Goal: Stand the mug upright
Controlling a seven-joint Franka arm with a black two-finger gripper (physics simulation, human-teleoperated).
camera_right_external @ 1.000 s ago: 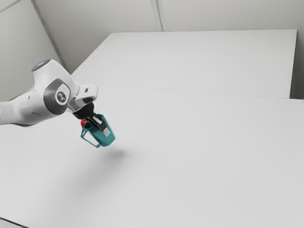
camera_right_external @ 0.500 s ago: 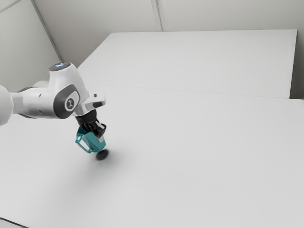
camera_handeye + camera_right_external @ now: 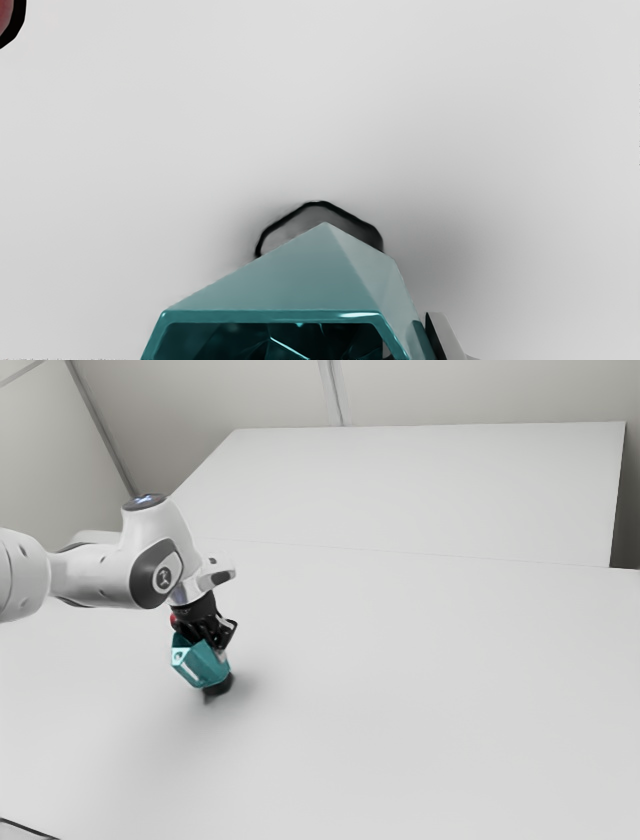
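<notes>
The gripper (image 3: 221, 651) is low over the table in the exterior view, shut on the teal mug (image 3: 203, 666) near its rim. Its mouth faces up toward the hand and its base points down, with the body still tilted. In the wrist view the mug (image 3: 280, 285) shows its open mouth. The gripper (image 3: 411, 346) pinches the side wall there, one finger outside and a sliver of the other inside. Whether the base touches the table is unclear.
A dark patch (image 3: 220, 686) lies directly beneath the mug on the white table (image 3: 420, 690). Something red (image 3: 174, 620) shows beside the hand. A raised white panel (image 3: 420, 490) stands beyond the table.
The hand has come down and turned, carrying the mug lower in the exterior view. Its body is now closer to vertical, and the dark patch has appeared under it.
</notes>
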